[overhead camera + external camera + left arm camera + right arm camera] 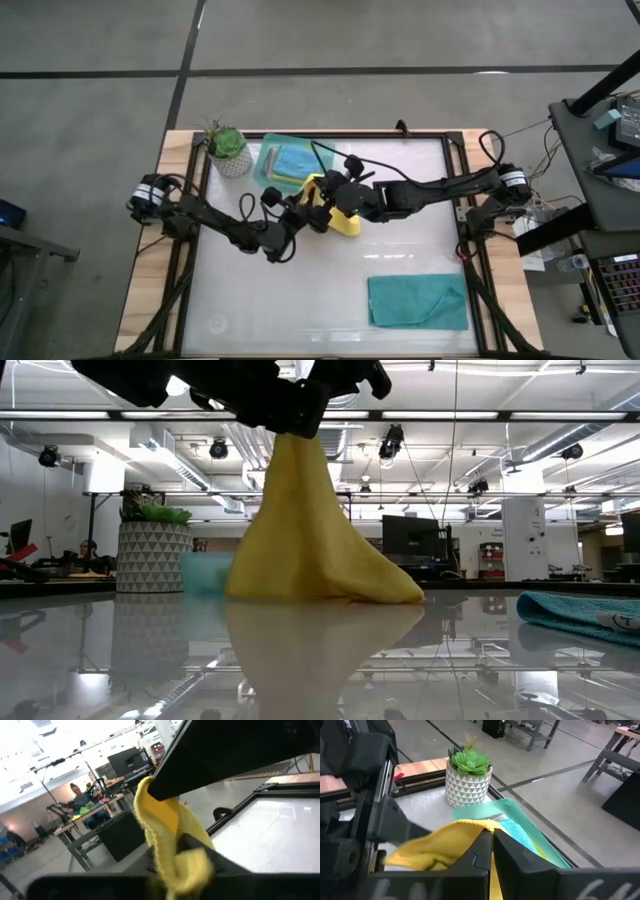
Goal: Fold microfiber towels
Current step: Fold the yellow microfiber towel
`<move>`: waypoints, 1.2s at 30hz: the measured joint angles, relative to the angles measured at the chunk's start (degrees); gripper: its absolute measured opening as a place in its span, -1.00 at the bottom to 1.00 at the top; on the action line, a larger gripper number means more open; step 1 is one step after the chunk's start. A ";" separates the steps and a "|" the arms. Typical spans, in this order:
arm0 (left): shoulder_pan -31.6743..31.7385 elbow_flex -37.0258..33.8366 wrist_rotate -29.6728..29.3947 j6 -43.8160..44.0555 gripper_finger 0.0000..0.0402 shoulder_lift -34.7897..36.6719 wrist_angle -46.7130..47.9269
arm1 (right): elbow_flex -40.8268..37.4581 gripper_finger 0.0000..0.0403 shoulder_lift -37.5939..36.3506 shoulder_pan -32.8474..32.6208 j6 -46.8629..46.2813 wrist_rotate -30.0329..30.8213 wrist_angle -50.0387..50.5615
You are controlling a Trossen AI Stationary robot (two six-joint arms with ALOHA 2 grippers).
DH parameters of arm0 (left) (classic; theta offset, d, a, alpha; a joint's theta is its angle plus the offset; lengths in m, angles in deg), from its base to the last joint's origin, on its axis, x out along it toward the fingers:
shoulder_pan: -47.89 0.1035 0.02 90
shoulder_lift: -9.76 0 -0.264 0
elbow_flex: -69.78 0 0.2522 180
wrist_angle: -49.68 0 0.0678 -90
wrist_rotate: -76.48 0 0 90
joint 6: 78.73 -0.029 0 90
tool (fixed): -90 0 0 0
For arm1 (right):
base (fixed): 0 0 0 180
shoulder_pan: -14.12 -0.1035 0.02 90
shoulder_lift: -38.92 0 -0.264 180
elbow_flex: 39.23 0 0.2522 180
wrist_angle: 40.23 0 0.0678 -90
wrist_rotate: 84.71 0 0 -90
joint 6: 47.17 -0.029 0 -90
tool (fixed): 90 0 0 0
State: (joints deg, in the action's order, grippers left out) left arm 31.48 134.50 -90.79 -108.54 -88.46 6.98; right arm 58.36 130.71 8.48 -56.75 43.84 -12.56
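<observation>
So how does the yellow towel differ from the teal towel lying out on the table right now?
The yellow towel is lifted into a peak, its lower edge resting on the table; the teal towel lies flat. The yellow one is pinched by the right gripper while the left gripper closes on it; the teal one is untouched. The yellow sits near the tray; the teal lies at the opposite corner. Both are small soft cloths.

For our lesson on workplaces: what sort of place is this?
Probably a robotics lab or workshop: an open ceiling with strip lights, computer monitors on benches, and a person seated at a cluttered workbench.
</observation>
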 joint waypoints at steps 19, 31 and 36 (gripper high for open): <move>-6.79 -0.68 1.70 5.98 -1.00 19.74 27.03 | -0.09 -0.78 -2.10 3.38 8.49 -23.01 14.07; -7.91 -2.61 41.71 39.98 -1.00 30.87 75.72 | -12.11 -0.07 -1.89 11.66 7.92 -48.98 15.10; -9.68 -6.67 56.80 38.84 -1.00 30.62 76.77 | -22.38 0.08 -0.90 12.01 9.07 -49.48 5.71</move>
State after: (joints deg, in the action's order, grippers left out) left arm 21.80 127.83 -33.99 -69.70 -57.84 83.75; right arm 35.98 129.81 20.49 -47.68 -5.64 -6.85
